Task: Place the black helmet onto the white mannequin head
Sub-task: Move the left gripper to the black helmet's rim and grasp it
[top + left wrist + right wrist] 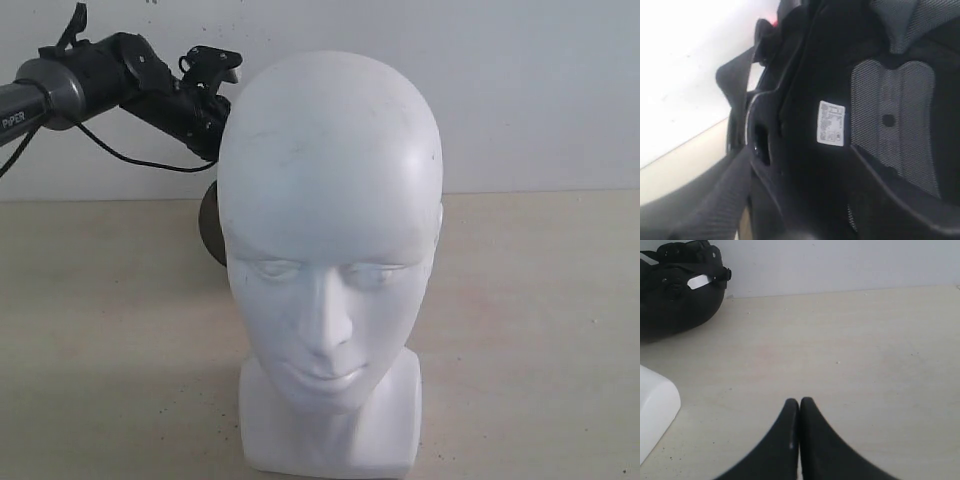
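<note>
The white mannequin head (pixel 330 230) stands upright at the front of the table, facing the camera; a corner of its base (pixel 652 410) shows in the right wrist view. Behind it, only a dark sliver of the black helmet (pixel 210 225) shows at its left side. The left arm (pixel 150 80) reaches down behind the head, and its gripper is hidden there. The left wrist view is filled by the helmet's inside (pixel 805 150), with mesh padding (pixel 895 120) and a white label (pixel 831 123); the open jaws show as dark blurs at the bottom. The right gripper (pixel 799 402) is shut and empty above bare table, well away from the helmet (pixel 675 295).
A beige tabletop (pixel 540 330) runs back to a white wall (pixel 540 90). A black cable (pixel 130 158) hangs from the left arm. A helmet strap (pixel 735 85) hangs beside the shell's rim.
</note>
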Tool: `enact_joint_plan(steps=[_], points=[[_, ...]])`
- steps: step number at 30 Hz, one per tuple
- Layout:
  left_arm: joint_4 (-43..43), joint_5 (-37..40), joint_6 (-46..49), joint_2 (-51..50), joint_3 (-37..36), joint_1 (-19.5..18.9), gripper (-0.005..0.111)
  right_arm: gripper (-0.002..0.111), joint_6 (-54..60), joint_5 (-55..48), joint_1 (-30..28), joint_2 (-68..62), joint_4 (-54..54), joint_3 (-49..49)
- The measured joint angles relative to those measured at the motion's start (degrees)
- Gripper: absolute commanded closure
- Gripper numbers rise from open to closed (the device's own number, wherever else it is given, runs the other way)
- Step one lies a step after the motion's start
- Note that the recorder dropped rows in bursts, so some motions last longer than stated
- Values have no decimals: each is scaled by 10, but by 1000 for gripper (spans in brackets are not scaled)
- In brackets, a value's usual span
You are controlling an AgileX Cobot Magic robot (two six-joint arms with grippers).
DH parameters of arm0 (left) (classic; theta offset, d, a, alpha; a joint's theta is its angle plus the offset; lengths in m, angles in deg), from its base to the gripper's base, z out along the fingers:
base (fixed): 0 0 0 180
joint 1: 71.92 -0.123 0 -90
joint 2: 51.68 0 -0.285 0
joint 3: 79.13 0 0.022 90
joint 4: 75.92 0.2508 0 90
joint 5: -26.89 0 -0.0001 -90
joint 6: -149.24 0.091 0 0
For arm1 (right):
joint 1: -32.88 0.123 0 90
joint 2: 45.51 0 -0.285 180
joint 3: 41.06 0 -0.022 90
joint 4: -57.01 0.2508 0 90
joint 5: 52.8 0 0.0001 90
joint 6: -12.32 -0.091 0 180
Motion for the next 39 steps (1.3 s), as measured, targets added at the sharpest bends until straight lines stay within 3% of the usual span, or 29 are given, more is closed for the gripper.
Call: enact_joint_plan(steps=[9,14,32,35,39], points=[[70,-15,-48,-14,6,1,47,108,0,0,0,0,0,0],[72,-17,-54,-14,32,1,42,108,0,0,0,0,0,0],[63,-13,-62,-50,38,1,43,108,0,0,0,0,0,0],[54,-12,-62,-59,38,1,58,108,0,0,0,0,0,0],[48,-17,-71,-63,38,1,101,108,0,0,0,0,0,0]])
